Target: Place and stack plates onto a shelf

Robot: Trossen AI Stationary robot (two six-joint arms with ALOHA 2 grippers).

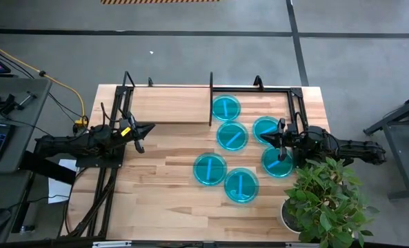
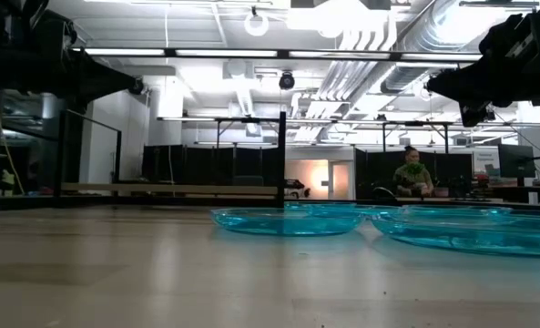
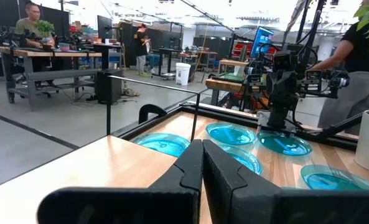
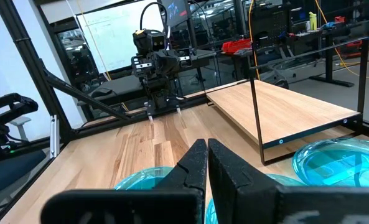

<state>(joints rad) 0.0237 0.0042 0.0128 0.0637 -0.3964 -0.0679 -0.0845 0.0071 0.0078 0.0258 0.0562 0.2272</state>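
Plant (image 1: 325, 196) leaves stop just short of the nearest plate (image 1: 278, 162).

The potted plant (image 1: 323, 200) hides no plate

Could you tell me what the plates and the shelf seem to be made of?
The plates look like clear cyan plastic, glossy: the wood shows through them and their rims catch light. The shelf looks like a pale wooden board, matt with faint grain, inside a thin black rod frame, probably painted metal.
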